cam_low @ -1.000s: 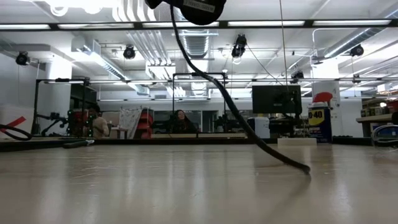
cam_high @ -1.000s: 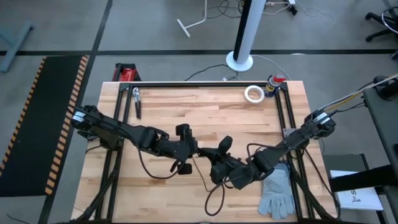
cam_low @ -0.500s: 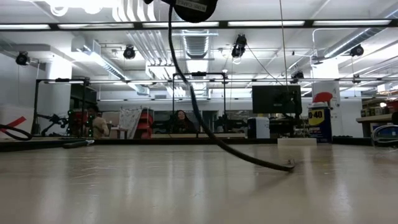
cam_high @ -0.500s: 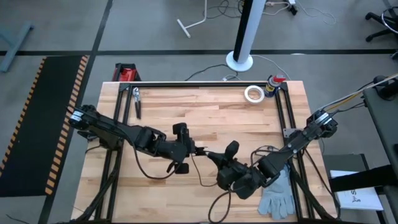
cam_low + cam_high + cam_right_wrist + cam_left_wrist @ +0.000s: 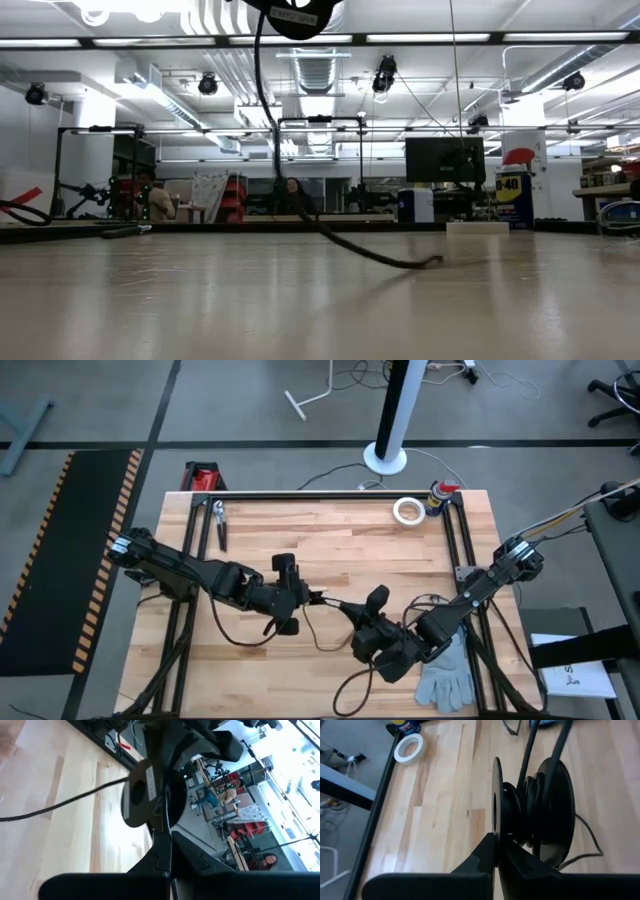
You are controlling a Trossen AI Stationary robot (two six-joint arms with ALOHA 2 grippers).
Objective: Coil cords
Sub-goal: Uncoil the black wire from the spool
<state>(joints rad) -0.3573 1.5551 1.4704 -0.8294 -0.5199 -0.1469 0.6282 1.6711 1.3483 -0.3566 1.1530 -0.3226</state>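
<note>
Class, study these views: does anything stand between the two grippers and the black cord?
Nothing visible does. The left gripper and right gripper meet at a black spool wound with the cord.

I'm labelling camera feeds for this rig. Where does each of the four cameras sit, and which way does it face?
High view: above the table, looking straight down; both arms, left gripper and right gripper show.
Low view: table-top height, facing the room; the cord hanging from the spool's underside at the top edge.
Left wrist view: on the left arm, looking past its gripper, shut on the spool.
Right wrist view: on the right arm, its gripper shut on the same spool.
Shared: tape roll, in high and left wrist views.
</note>
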